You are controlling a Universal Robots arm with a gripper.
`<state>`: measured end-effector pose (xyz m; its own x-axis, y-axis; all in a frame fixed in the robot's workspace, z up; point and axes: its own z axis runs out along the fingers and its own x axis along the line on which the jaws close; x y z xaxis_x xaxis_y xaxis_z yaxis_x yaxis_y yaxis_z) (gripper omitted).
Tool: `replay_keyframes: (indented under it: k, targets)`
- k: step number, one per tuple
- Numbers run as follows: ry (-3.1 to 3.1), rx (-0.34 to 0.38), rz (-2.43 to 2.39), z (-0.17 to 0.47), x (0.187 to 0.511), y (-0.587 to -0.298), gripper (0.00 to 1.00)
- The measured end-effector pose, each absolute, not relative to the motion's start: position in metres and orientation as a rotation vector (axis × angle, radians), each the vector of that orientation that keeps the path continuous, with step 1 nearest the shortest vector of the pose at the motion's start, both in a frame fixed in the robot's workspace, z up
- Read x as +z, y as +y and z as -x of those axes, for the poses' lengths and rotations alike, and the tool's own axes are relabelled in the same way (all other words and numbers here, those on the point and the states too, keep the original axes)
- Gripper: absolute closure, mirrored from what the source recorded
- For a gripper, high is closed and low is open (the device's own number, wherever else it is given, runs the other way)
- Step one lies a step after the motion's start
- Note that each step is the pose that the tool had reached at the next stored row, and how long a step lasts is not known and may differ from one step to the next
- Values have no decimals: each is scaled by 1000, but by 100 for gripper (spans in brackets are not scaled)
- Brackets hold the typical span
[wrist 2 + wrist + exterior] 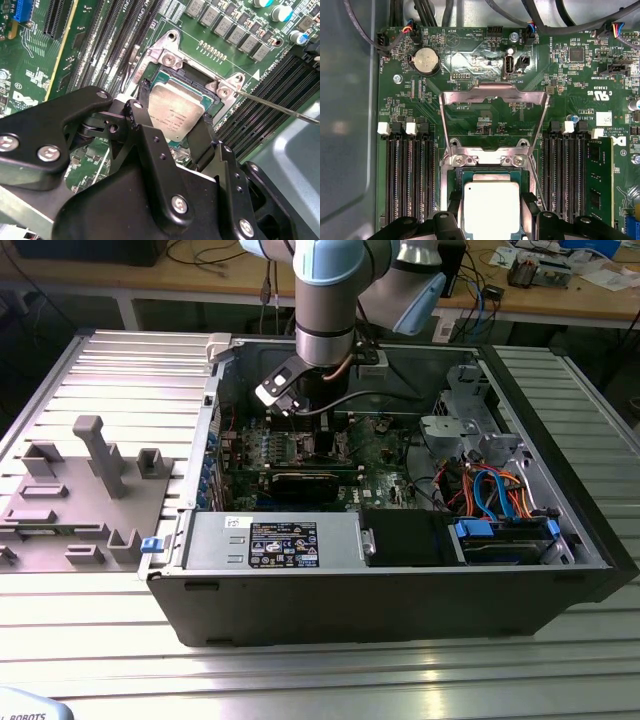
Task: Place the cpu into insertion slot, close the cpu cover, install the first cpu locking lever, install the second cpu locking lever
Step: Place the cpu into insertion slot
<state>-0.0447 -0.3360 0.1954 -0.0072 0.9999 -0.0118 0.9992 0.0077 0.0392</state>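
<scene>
The cpu [177, 112] [491, 207], a square chip with a silvery top, lies flat in the insertion slot [170, 50] [485, 159] on the green board. My gripper [175, 106] [492, 206] straddles it, its black fingers [142, 95] [529, 206] pressed against two opposite edges of the chip. The cpu cover [492, 94] stands swung up and back from the socket, its window showing board behind it. A thin wire locking lever [280, 107] [538, 175] sticks out unlatched beside the socket. In the exterior view my gripper [318, 425] reaches down inside the open computer case.
Long black memory slots [407, 175] [565, 175] flank the socket on both sides. A black expansion card [300, 485], a power supply [270, 540] and a drive bay with blue cables [500, 510] crowd the case. A grey fixture tray [80, 490] lies at the exterior view's left.
</scene>
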Motion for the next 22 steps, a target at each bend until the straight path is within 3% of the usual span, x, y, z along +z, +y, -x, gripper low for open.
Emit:
replay_keyframes:
  k: [22]
  targets:
    - [2196, 29, -2195, 43, 194, -334, 45]
